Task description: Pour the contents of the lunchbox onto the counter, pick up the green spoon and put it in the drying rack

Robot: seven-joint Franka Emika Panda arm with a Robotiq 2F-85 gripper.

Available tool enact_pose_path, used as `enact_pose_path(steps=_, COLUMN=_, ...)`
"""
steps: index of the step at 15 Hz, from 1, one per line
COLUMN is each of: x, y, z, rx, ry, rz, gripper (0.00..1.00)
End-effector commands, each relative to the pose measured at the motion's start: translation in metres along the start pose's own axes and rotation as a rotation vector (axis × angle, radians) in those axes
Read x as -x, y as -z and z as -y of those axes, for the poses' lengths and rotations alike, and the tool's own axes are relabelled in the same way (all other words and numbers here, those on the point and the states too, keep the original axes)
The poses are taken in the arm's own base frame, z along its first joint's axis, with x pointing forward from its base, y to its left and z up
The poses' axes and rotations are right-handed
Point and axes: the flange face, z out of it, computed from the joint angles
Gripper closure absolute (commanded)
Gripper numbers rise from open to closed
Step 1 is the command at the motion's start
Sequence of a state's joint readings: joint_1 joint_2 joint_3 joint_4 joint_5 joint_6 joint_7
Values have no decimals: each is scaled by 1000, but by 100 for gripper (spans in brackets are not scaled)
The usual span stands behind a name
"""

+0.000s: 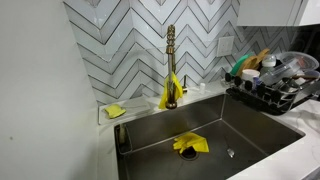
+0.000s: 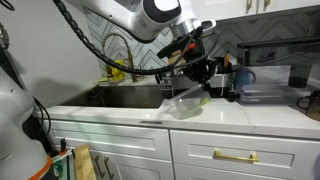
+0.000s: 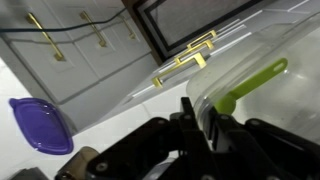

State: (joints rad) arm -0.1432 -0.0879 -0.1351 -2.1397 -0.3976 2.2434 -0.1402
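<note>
one clear plastic lunchbox (image 2: 183, 102), boxy with rounded corners, hangs tilted just above the smooth white counter (image 2: 255, 116), right of the steel sink basin (image 2: 125, 97). in the wrist view a glossy green spoon (image 3: 255, 82) lies inside it against the see-through wall. the black gripper (image 2: 196, 76) has its jaws nearly closed, pinching the lunchbox's wall at the rim. the black wire drying rack (image 1: 272, 95), crowded with dishes, stands at the basin's right side. a ribbed brass faucet (image 1: 171, 60) rises before chevron tiles, and a crumpled yellow cloth (image 1: 190, 144) lies in the basin. a flat purple lid (image 3: 38, 125) shows at the wrist view's lower left.
</note>
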Motion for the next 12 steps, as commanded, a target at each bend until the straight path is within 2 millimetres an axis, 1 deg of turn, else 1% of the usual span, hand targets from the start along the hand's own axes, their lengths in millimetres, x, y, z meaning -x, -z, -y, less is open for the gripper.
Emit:
enact_pose_path(steps=1, x=21, y=23, z=12, rx=153, ry=-124, rz=-35, gripper=96)
enact_pose_path(steps=3, x=18, y=34, z=21, rx=244, ry=-185, rz=-83, gripper=96)
enact_pose_path(steps=5, x=9, y=42, z=35, rx=330, ry=-231, rz=-137, gripper=96)
enact_pose_path(steps=8, x=-1, y=47, z=58, rx=454, ry=-269, rz=-201, gripper=96)
enact_pose_path(steps=12, x=-14, y=42, z=84, rx=616, ry=-276, rz=-269, gripper=96)
